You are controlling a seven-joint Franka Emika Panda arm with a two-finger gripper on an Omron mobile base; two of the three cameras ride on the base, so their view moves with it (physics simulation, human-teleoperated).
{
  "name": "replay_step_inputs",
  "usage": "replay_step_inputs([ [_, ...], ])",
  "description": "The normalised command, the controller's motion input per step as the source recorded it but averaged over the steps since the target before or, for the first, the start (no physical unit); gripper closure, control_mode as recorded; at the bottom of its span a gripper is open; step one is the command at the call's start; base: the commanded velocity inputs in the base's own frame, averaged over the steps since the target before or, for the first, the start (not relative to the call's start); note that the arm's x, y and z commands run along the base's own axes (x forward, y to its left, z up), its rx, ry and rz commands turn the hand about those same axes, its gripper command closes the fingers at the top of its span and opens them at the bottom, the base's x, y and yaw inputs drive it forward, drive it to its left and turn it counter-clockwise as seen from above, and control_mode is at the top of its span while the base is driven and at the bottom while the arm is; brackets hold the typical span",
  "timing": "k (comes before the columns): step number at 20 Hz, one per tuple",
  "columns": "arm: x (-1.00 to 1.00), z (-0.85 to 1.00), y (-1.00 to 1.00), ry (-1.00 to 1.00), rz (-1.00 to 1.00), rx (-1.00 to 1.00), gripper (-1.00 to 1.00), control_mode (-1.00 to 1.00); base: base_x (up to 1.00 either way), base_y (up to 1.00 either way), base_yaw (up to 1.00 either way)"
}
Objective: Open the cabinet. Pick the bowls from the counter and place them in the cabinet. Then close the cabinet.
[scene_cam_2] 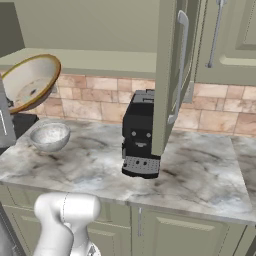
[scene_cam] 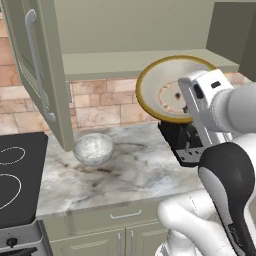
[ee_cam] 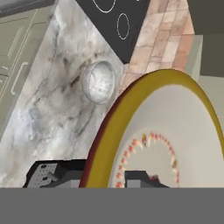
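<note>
Gripping the tan bowl [scene_cam: 167, 90] by its rim, the pincer [scene_cam: 189, 111] holds it tilted just below the cabinet shelf [scene_cam: 125, 62]. Level it, then raise it clear of the shelf's front edge before sliding in.

The cabinet [scene_cam: 125, 30] is opened, and its pale shelf [scene_cam: 115, 62] is left bare and reachable from the front. The opening is flanked by the swung-out left door [scene_cam: 40, 70] and right door [scene_cam_2: 167, 75], which jut over the counter [scene_cam: 135, 172]. Below the shelf, room is taken by the black coffee machine [scene_cam_2: 140, 135] and the speckled bowl [scene_cam: 93, 148]; open marble is left between them.
</note>
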Motion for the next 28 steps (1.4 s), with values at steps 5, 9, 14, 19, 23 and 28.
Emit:
replay_step_inputs([
  [5, 0.00, 0.21, -0.25, 0.11, 0.00, 0.20, 1.00, -1.00, 0.00, 0.00, 0.00],
  [9, 0.08, 0.31, -0.15, 0.16, 0.00, 0.19, 1.00, -1.00, 0.00, 0.00, 0.00],
  [14, 0.13, 0.13, 0.00, 0.12, 0.00, 0.08, 1.00, -1.00, 0.00, 0.00, 0.00],
  [19, 0.26, 0.00, 0.07, 0.01, 0.00, 0.00, 1.00, -1.00, 0.00, 0.00, 0.00],
  [23, 0.37, -0.09, 0.03, 0.00, 0.00, 0.00, 1.00, -1.00, 0.00, 0.00, 0.00],
  [28, 0.37, -0.09, 0.00, -0.01, 0.00, 0.00, 1.00, -1.00, 0.00, 0.00, 0.00],
])
